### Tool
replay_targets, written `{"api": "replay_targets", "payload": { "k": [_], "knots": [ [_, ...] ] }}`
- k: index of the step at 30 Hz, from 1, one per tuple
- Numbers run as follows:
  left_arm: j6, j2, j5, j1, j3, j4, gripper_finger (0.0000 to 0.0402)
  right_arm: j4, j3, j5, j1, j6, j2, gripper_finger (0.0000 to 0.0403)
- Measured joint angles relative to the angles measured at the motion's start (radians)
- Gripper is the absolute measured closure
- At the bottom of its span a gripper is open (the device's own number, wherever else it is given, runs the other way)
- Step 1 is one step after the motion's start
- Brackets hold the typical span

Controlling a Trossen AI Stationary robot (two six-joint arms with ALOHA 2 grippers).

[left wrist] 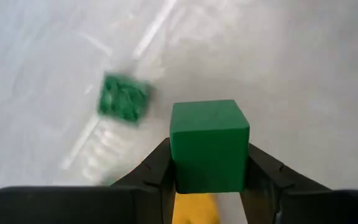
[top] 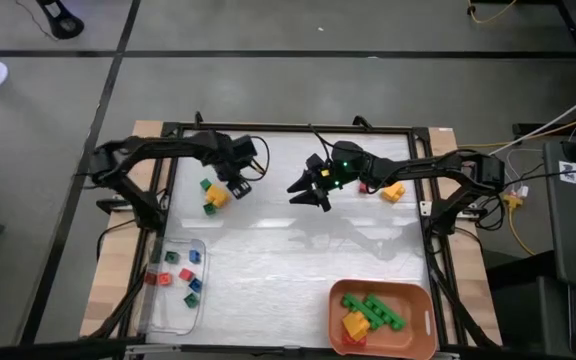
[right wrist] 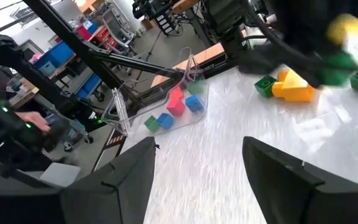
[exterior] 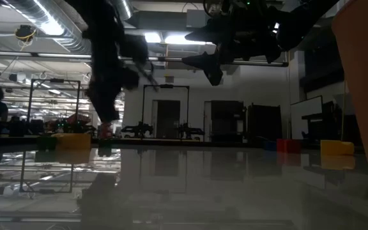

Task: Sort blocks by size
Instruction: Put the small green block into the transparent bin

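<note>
My left gripper [top: 236,183] hangs over the table's far left and is shut on a small green cube [left wrist: 209,134]. Below it on the table lie a green block [left wrist: 124,96] and a yellow block [top: 216,197], side by side. My right gripper [top: 308,190] stands open near the middle of the far side, with nothing between its fingers [right wrist: 123,180]. A red block [top: 368,187] and a yellow block [top: 393,192] lie under the right arm. My left gripper pinches the green cube by two opposite side faces [left wrist: 180,168] between its two fingers. The fingers point down from above. The cube sits square in the hold, one flat face toward the wrist camera, lifted clear of the table.
A clear tray [top: 158,300] with several small red, green and blue cubes stands at the near left. An orange bowl [top: 418,300] at the near right holds long green bricks and a yellow and red one. A black frame [top: 288,128] borders the table.
</note>
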Motion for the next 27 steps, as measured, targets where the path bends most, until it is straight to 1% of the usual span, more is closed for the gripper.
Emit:
{"api": "replay_targets", "payload": {
  "k": [4,7,10,14,16,18,21,24,27],
  "knots": [
    [-0.046,-0.135,0.092,-0.036,0.012,-0.134,0.0287,-0.008,0.000,0.000,0.000,0.000,0.000,0.0164],
    [-0.118,-0.243,0.153,-0.102,0.012,-0.255,0.0287,-0.024,0.000,0.004,0.000,-0.024,0.000,0.0164],
    [-0.219,-0.344,0.202,-0.203,0.012,-0.372,0.0287,-0.049,0.000,0.027,0.000,-0.054,0.000,0.0164],
    [-0.440,-0.464,0.267,-0.386,0.011,-0.454,0.0287,-0.083,0.000,0.071,0.000,-0.078,0.000,0.0164],
    [-0.569,-0.510,0.290,-0.485,0.001,-0.449,0.0287,-0.096,0.000,0.079,0.000,-0.082,0.000,0.0164],
    [-0.705,-0.546,0.290,-0.590,-0.014,-0.436,0.0287,-0.098,0.000,0.079,0.000,-0.082,0.000,0.0164],
    [-0.874,-0.572,0.291,-0.736,-0.037,-0.407,0.0262,-0.101,0.000,0.079,0.001,-0.082,0.000,0.0164],
    [-0.972,-0.575,0.295,-0.862,-0.069,-0.345,0.0232,-0.106,0.000,0.079,0.001,-0.082,0.000,0.0164],
    [-1.040,-0.567,0.294,-0.954,-0.112,-0.254,0.0218,-0.106,0.000,0.079,0.001,-0.082,0.000,0.0164]
  ]
}}
